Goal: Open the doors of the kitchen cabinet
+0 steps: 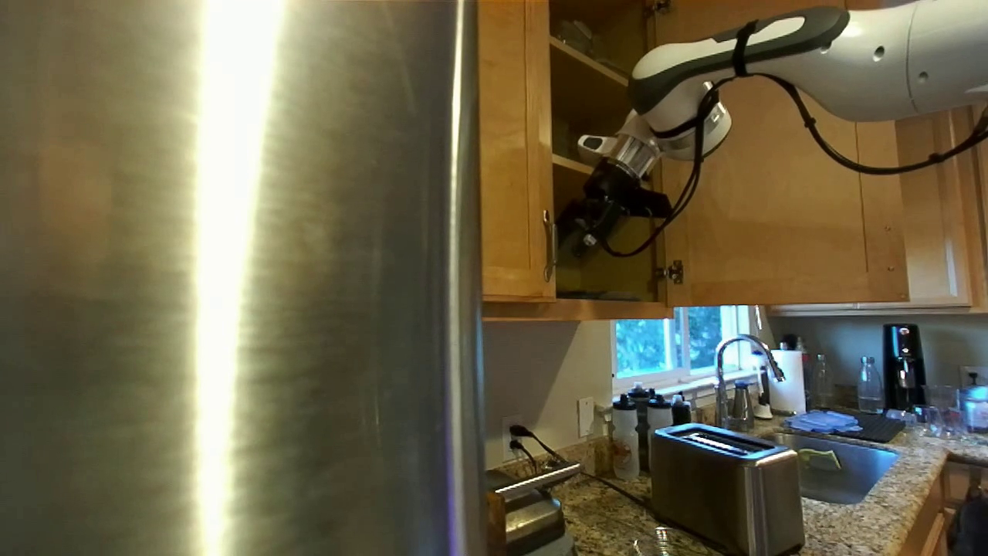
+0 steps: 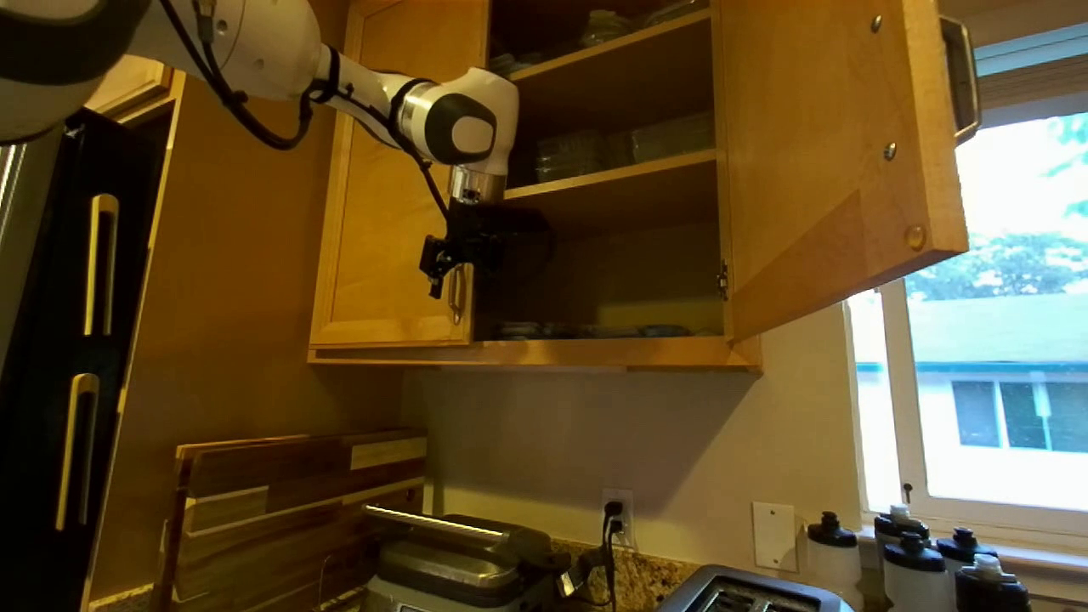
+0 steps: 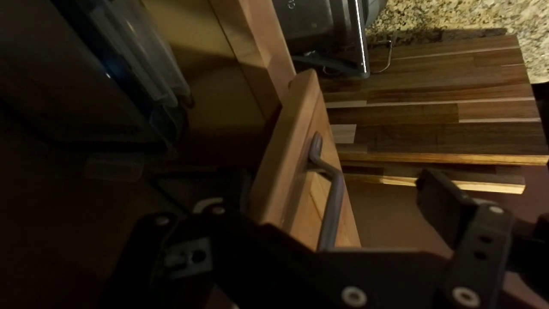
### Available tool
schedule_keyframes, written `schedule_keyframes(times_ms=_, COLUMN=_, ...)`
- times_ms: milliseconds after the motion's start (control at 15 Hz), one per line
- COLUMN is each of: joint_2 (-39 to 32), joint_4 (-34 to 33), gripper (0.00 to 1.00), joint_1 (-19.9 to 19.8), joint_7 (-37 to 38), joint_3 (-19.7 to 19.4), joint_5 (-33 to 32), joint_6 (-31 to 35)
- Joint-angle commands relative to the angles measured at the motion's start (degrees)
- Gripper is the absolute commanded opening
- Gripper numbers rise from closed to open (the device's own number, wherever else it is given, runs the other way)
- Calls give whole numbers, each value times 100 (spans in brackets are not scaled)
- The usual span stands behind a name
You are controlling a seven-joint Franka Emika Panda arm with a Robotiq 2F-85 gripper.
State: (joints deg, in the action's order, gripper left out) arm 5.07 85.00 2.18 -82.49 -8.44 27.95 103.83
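Observation:
The kitchen cabinet (image 1: 575, 309) (image 2: 595, 353) shows in both exterior views. One door (image 1: 779, 224) (image 2: 816, 153) is swung wide open, baring shelves with items. The other door (image 1: 505, 154) (image 2: 399, 212) looks shut or nearly so; I cannot tell if it is slightly ajar. Its metal bar handle (image 1: 549, 245) (image 2: 456, 296) also shows in the wrist view (image 3: 332, 206). My gripper (image 1: 579, 232) (image 2: 463, 270) is at this door's free edge. In the wrist view the gripper (image 3: 334, 184) is open, with the door edge and handle between its fingers. The handle's near end is hidden behind the gripper.
A brushed-steel fridge panel (image 1: 347, 270) fills one side of an exterior view. Below the cabinet stand cutting boards (image 2: 289, 518), a countertop grill (image 2: 459, 561), a toaster (image 1: 725, 486) and several bottles (image 2: 914, 561). A faucet (image 1: 722, 378) and window (image 2: 1003, 365) are beyond.

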Motion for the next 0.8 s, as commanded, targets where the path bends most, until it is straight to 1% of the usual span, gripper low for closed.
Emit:
schedule_keyframes(times_ms=0, joint_2=-9, joint_4=-130, gripper=100, joint_1=-69, joint_7=-388, joint_3=133, joint_5=334, joint_6=-322)
schedule_keyframes(times_ms=133, joint_2=68, joint_4=-86, gripper=100, joint_1=-74, joint_7=-543, joint_3=158, joint_5=314, joint_6=-368)
schedule_keyframes(times_ms=267, joint_2=113, joint_4=-93, gripper=100, joint_1=-67, joint_7=-693, joint_3=185, joint_5=298, joint_6=-552)
schedule_keyframes(times_ms=400, joint_2=312, joint_4=96, gripper=100, joint_1=-42, joint_7=-530, joint_3=277, joint_5=34, joint_6=-685)
schedule_keyframes(times_ms=467, joint_2=470, joint_4=274, gripper=100, joint_1=78, joint_7=-475, joint_3=211, joint_5=-100, joint_6=-612)
schedule_keyframes(times_ms=667, joint_2=833, joint_4=541, gripper=100, joint_1=78, joint_7=-533, joint_3=261, joint_5=-318, joint_6=-652)
schedule_keyframes(times_ms=733, joint_2=888, joint_4=531, gripper=100, joint_1=7, joint_7=-533, joint_3=328, joint_5=-342, joint_6=-749)
